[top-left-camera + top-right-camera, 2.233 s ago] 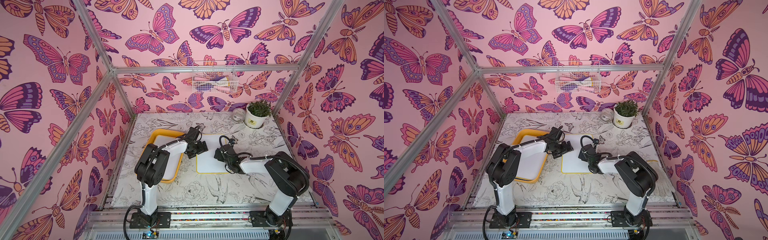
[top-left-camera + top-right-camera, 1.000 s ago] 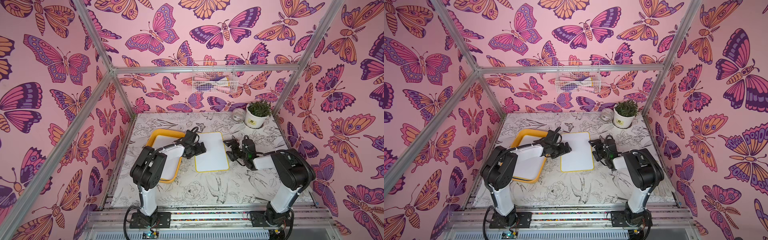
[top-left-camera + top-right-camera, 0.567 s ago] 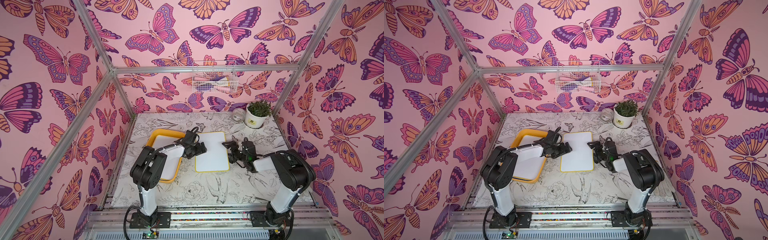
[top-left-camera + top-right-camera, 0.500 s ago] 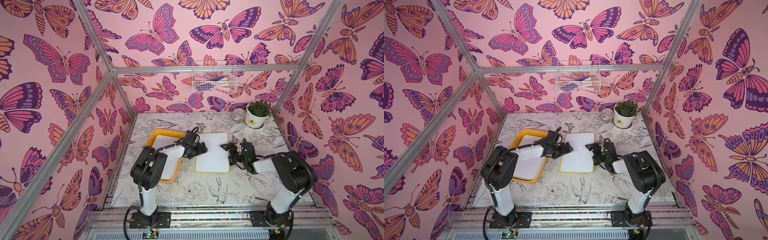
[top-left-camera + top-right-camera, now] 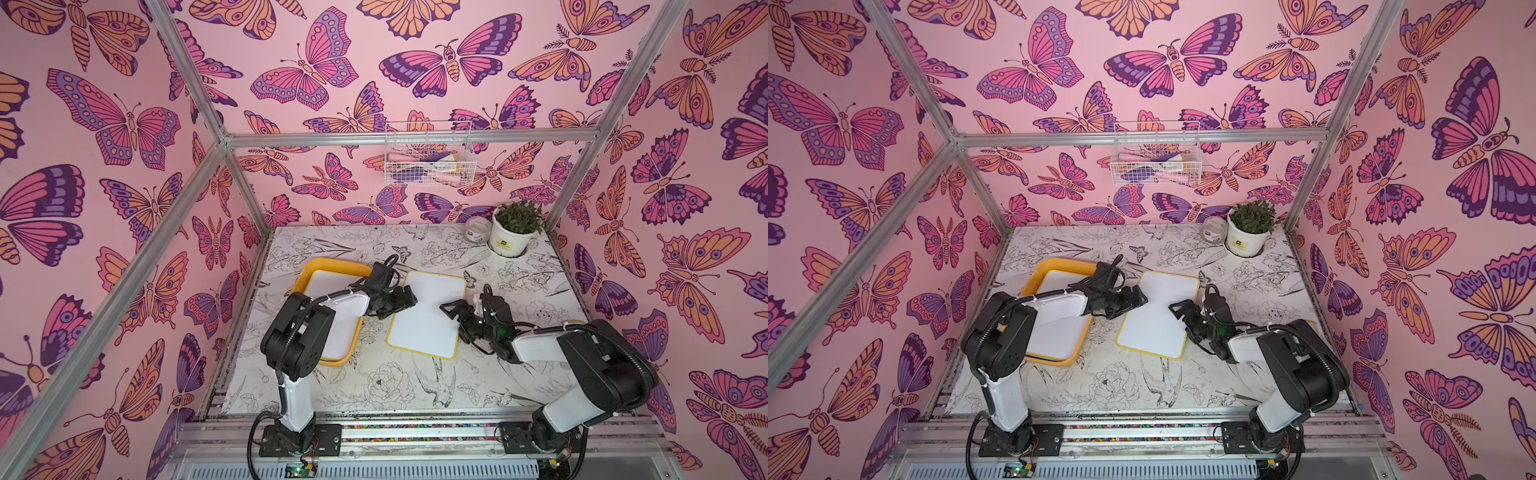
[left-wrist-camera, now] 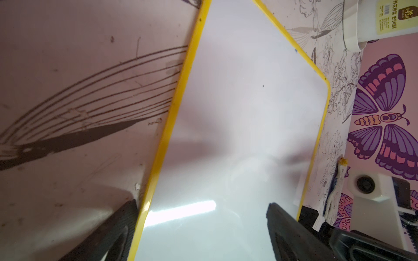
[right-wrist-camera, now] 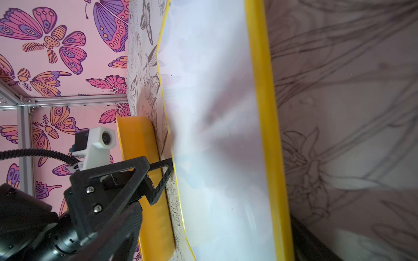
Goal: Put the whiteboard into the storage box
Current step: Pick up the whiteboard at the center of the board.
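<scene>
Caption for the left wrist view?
Open left gripper, one finger each side of the whiteboard's yellow edge, board lying on the table.

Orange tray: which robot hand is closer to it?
Left. The left gripper is just beside the storage box; the right gripper is at the whiteboard's right edge.

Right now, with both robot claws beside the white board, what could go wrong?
1. The whiteboard lies flat on the table, so the open left gripper and right gripper at its side edges might slip off its thin yellow frame instead of lifting it.
2. The left arm stretches across the storage box, so the board could bump it or the rim on the way in.
</scene>
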Controlling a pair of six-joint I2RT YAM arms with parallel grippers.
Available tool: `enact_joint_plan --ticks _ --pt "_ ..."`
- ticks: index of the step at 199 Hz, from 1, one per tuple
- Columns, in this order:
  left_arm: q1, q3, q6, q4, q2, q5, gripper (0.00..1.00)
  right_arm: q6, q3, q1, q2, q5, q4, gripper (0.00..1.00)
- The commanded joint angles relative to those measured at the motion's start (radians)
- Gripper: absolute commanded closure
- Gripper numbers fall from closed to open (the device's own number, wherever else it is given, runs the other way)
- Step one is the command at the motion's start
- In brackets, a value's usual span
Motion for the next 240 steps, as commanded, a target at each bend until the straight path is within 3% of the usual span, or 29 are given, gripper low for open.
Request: enact_joint_plan --ticks 1,54,130,240 --pt "-0.017 -0.072 -0.018 -0.194 0.079 0.03 0.08 -0.02 -0.044 0.008 -0.024 0.09 0.008 0.12" --pt "-0.017 -0.069 -0.021 -0.193 0.077 0.029 0.08 -0.032 -0.074 0.014 -0.134 0.102 0.075 0.21" --pt "-0.017 -0.068 -0.021 -0.194 0.073 0.031 0.08 -0.025 -0.087 0.033 -0.112 0.068 0.232 0.43" --pt "-0.017 -0.056 -0.021 -0.202 0.063 0.033 0.08 -0.03 -0.065 0.034 -0.087 0.033 0.255 0.76"
